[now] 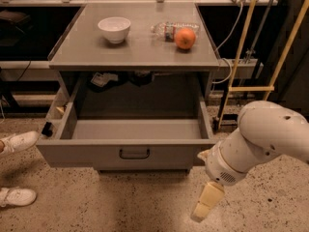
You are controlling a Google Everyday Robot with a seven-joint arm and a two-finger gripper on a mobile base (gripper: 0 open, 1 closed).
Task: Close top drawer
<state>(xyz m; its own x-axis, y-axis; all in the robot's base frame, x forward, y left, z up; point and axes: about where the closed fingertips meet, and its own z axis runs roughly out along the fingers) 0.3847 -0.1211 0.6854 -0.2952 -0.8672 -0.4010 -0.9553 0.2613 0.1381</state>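
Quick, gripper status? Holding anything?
Gripper: low, right of the top drawer front, not touching it; fully open.

White bulbous arm (263, 139), cream gripper (205, 204) beneath

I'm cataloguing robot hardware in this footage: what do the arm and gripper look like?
The arm is smooth, glossy white, built of bulbous rounded shells, with a round wrist section bearing a patch of small dots. The gripper, low on the right below the top drawer's front corner, is a tapered cream-tan piece. No cables or markings show.
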